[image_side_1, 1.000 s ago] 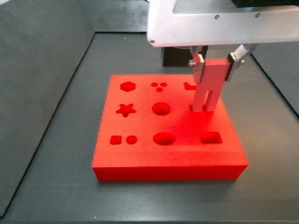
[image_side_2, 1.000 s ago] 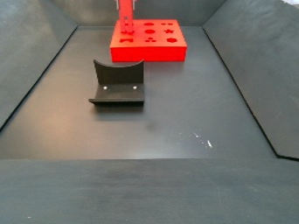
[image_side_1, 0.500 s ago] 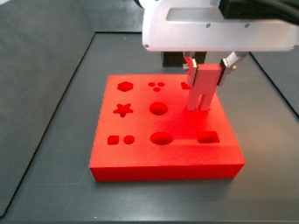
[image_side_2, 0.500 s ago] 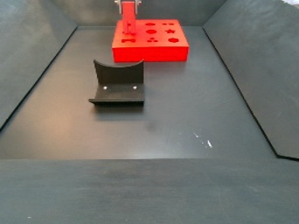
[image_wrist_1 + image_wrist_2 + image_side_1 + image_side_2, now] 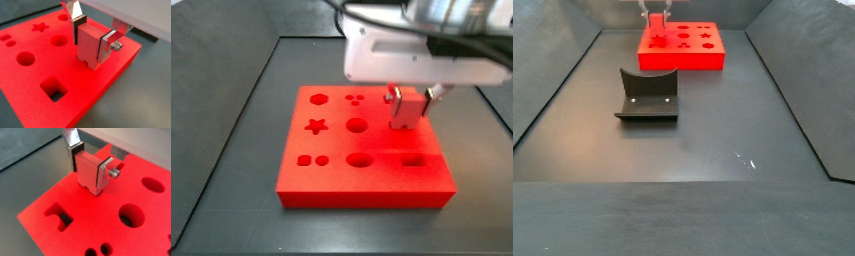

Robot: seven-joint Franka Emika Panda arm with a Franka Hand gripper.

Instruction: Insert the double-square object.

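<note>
My gripper (image 5: pixel 92 36) is shut on the double-square object (image 5: pixel 89 46), a narrow flat red peg held upright between the silver fingers (image 5: pixel 78 22). Its two square prongs point down and reach into the top of the big red block (image 5: pixel 40 107) near one edge. Whatever hole the prongs are in is hidden by the peg. The other wrist view shows the same grip of the gripper (image 5: pixel 90 165) on the peg (image 5: pixel 87 174). In a side view the gripper (image 5: pixel 409 100) holds the peg (image 5: pixel 402 115) over the block's (image 5: pixel 331 190) far right part. In the other side view the gripper (image 5: pixel 653 14) is over the block (image 5: pixel 684 60).
The block's top has several shaped holes: a star (image 5: pixel 314 126), a round one (image 5: pixel 357 125), a rectangle (image 5: pixel 413 158), a small square next to a small round one. The dark fixture (image 5: pixel 647 95) stands on the floor in front of the block. Dark walls surround the floor.
The gripper has come down with the peg. The peg's lower end is now partly in the block.
</note>
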